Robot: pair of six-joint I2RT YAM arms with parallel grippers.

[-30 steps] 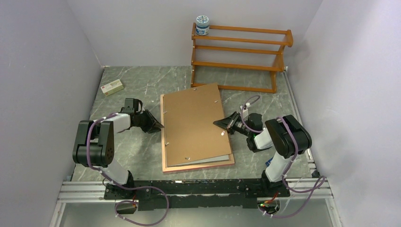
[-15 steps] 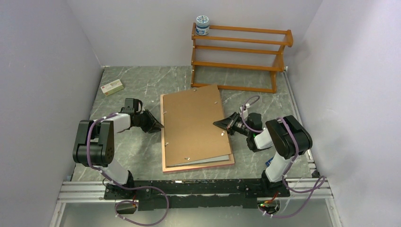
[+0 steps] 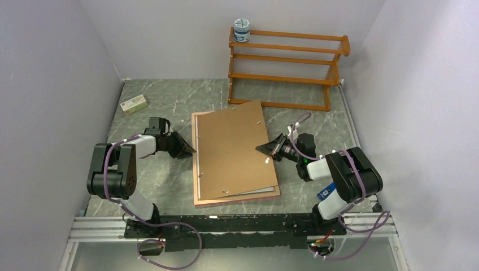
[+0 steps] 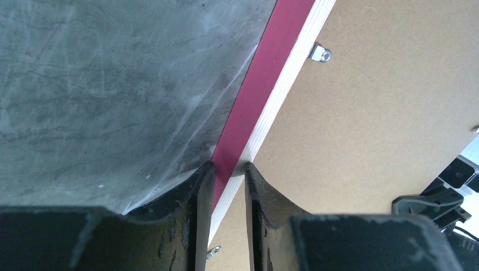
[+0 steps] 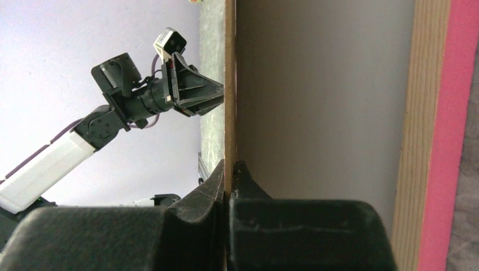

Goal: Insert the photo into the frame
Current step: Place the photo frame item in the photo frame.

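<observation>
**Layout.** The worktop (image 3: pixel 164 101) carries the frame (image 3: pixel 237 199) at its centre, face down, with its long axis running near to far. An orange-brown rack (image 3: pixel 288 62) stands at the far edge, close to the panel's far edge.

**Backing.** A brown fibreboard panel (image 3: pixel 234 149) covers the frame. Its left long edge rests on the frame. Its right long edge is lifted clear, so the panel sits tilted.

**Photo.** The right wrist view shows a pale sheet (image 5: pixel 322 113) under the raised panel and inside the wood-coloured rail. This is probably the photo, white back up, already in the opening. The printed side is not visible, so this cannot be confirmed.

**Left claw** (image 4: pixel 227 172). Narrow, clamped across the left rail of the frame, with the pink edge between its fingers.

**Right claw** (image 5: pixel 229 169). Closed on the thin right edge of the panel, around mid-length.

**Governing relation.** The opening lies directly left of the right claw and below it. The right arm alone carries the panel; the left arm pins the frame. The next move probably requires lowering the right edge while keeping it parallel to the long axis, so that the panel seats inside the rails.
</observation>
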